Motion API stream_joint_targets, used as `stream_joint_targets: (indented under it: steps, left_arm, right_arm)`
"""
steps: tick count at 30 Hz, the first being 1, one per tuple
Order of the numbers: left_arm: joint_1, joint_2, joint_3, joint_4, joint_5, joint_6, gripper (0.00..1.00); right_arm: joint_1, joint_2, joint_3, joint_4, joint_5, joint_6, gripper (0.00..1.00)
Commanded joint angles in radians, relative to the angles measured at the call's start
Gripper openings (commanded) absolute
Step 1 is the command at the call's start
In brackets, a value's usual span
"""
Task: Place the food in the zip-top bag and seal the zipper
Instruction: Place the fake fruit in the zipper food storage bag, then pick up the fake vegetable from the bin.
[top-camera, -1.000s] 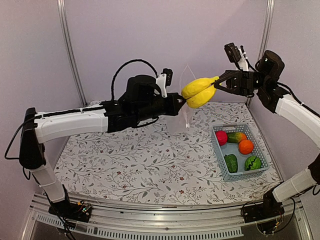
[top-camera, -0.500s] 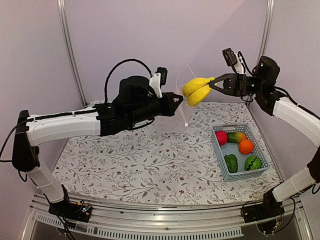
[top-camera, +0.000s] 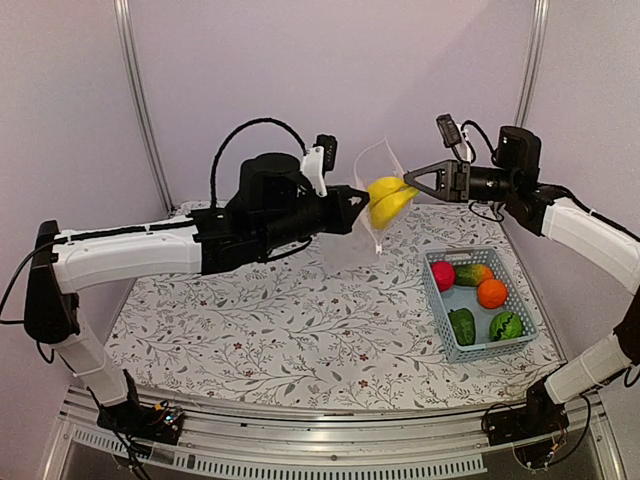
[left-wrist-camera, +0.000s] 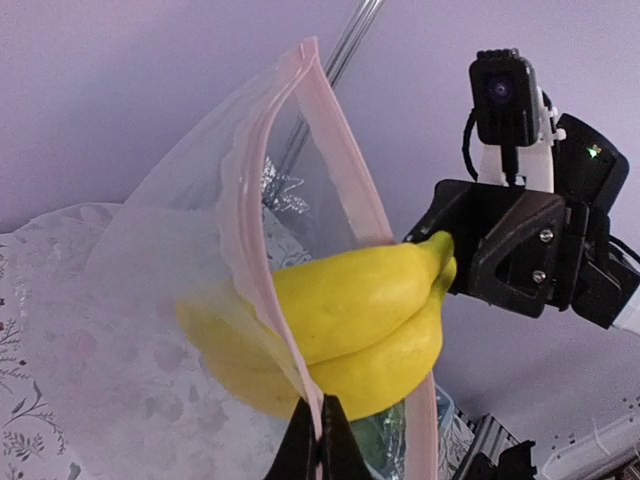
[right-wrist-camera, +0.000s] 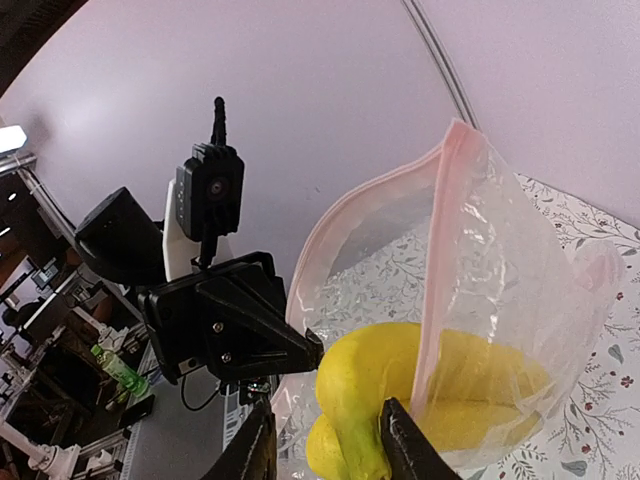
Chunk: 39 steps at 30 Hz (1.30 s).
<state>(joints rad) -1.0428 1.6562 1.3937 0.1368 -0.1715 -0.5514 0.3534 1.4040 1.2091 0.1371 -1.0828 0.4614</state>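
Bananas (top-camera: 388, 198) lie halfway through the mouth of the zip-top bag (left-wrist-camera: 130, 300), which hangs in the air above the far part of the table (top-camera: 280, 320). We see their rounded ends inside the bag through the clear plastic. Their stem end pokes out of the bag's mouth toward the right tool (top-camera: 408, 180).

The left tool (left-wrist-camera: 320, 445) is pinched tight on the bag's left lip, just left of the bananas, and holds the mouth up and open. The zipper (left-wrist-camera: 243, 240) is unpressed. One pink strip runs across the front of the bananas, and the other curves away on the bag's far side.

The right tool's fingers stand narrowly apart on either side of the stem. In the right wrist view we see a gap between one finger and the fruit. Whether the other finger touches the stem, we cannot tell.

Beyond the bag's mouth, the right arm's black camera (left-wrist-camera: 505, 85) sits above that tool. A black cable (top-camera: 250, 128) loops over the left arm, on the bag's left.

Right of the bag and nearer to us, a light blue basket (top-camera: 437, 305) rests on the table. It holds the red apple (top-camera: 443, 275), mango (top-camera: 473, 273), orange (top-camera: 491, 292), dark green piece (top-camera: 462, 326) and striped green ball (top-camera: 506, 326), all well apart from the bag.
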Motion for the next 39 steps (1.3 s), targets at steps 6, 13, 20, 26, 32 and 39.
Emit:
stream_joint_targets:
  steps: [6,13,20,26,32,39]
  left_arm:
    - [-0.009,0.026,0.008,-0.008,-0.032,0.023,0.00]
    - [0.034,-0.004,0.060,-0.220,-0.060,0.120,0.00]
    - [0.087,-0.042,0.201,-0.671,-0.219,0.384,0.00]
    - [0.105,-0.098,0.244,-0.904,-0.535,0.565,0.00]
    - [0.104,-0.119,0.182,-0.840,-0.429,0.651,0.00]
    - [0.104,0.032,0.090,-0.639,-0.176,0.653,0.00]
  right_arm:
    - [0.024,-0.063,0.033,-0.188,0.148,-0.213,0.59]
    - [0.016,-0.180,0.021,-0.310,0.227,-0.348,0.65]
    - [-0.038,-0.289,-0.086,-0.412,0.400,-0.523,0.67]
    - [-0.089,-0.321,-0.170,-0.437,0.485,-0.618,0.68]
    - [-0.171,-0.306,-0.251,-0.412,0.493,-0.660,0.68]
    - [-0.202,-0.303,-0.358,-0.365,0.505,-0.721,0.67]
